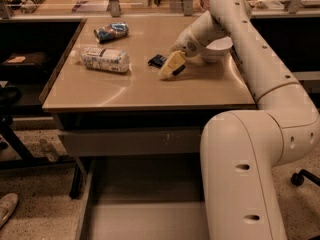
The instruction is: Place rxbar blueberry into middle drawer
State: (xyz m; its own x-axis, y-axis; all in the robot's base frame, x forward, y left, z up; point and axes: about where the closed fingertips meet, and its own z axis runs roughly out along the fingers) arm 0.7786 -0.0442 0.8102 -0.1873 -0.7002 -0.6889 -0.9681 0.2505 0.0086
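Observation:
The rxbar blueberry [157,60] is a small dark bar lying on the tan table top, near the middle. Its middle is hidden behind my gripper. My gripper [171,67] has pale yellowish tips, is lowered to the table surface and sits over the bar's middle. The middle drawer [135,211] is pulled open below the table at the bottom of the view. It is a wide grey tray with a bare floor, partly hidden by my arm's white base link.
A blue-and-silver drink can [110,31] lies at the back left of the table. A whitish translucent bottle [105,59] lies left of the bar. A white bowl [216,50] stands behind my gripper. A closed grey drawer front [130,141] sits under the table top.

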